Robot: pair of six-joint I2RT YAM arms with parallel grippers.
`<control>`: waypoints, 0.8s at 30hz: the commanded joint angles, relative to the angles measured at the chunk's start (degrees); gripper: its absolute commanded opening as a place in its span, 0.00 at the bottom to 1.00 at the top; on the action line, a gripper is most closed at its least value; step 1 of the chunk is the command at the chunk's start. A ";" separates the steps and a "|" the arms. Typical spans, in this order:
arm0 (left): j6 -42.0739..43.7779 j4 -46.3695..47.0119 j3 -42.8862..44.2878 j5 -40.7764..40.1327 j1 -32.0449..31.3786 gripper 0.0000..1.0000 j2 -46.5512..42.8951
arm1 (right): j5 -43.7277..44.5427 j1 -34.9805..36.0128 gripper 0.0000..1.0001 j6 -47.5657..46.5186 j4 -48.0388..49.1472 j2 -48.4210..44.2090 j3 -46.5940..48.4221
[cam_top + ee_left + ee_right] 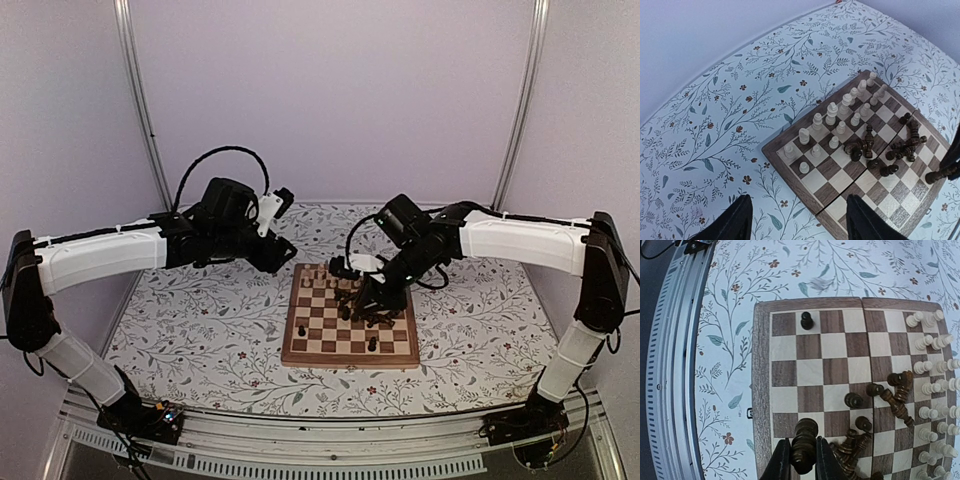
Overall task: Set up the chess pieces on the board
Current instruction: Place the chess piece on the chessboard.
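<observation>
Floral tabletop (200, 330) carries the board (350, 362) at centre frame. Right gripper (801, 465) clamps a dark piece (804, 437) — possibly a rook — upright for placing, lower centre; left gripper (799, 220) hangs open, clear; other dark pieces (897, 395) lie heaped.

We see soft, even, bright light and only faint shadows. Both wrist views bow at their edges. The dark piece (804, 436), clamped in the right gripper (803, 447), looks slightly soft.
</observation>
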 commanded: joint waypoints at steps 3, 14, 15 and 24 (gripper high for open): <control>0.60 -0.77 1.72 0.00 -0.15 0.66 0.30 | 1.07 3.46 0.00 -2.95 -1.94 1.82 -0.53; 0.62 -1.08 1.89 0.13 -0.19 0.66 0.06 | 4.07 6.10 0.00 -3.57 -2.71 5.46 -0.90; 0.68 -1.10 1.89 0.15 -0.18 0.66 0.07 | 4.08 6.22 0.01 -3.66 -2.67 5.64 -0.98; 0.69 -1.13 1.89 0.30 -0.19 0.66 0.16 | 4.76 6.68 0.01 -3.84 -2.73 6.92 -1.38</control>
